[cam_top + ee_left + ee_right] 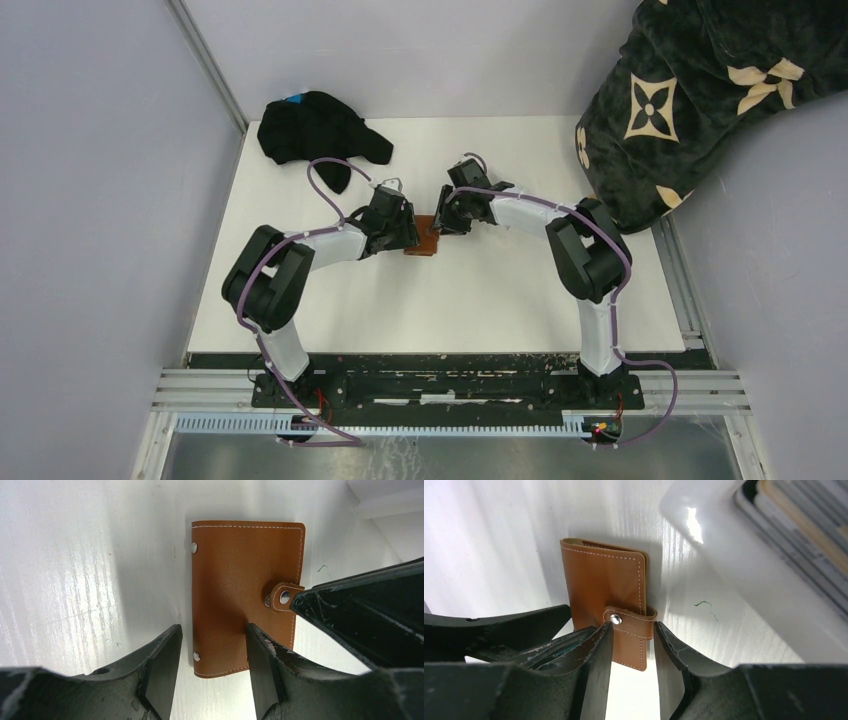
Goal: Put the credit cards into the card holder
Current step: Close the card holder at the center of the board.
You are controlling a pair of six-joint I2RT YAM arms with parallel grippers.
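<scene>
The card holder (424,243), a brown leather wallet, lies shut and flat on the white table, its snap tab (631,621) unfastened. My left gripper (212,627) is open and straddles its spine edge: one finger (262,665) is over the cover, the other stands off it on the table. Facing it, my right gripper (634,625) is open, its fingertips close on either side of the snap tab. The right gripper's finger (360,615) shows in the left wrist view too. The credit cards (804,525) sit stacked on edge in a clear tray (744,565).
A black cloth (310,130) lies at the table's back left. A dark patterned blanket (690,90) hangs over the back right corner. The clear tray is close beside the right gripper, hidden under that arm in the top view.
</scene>
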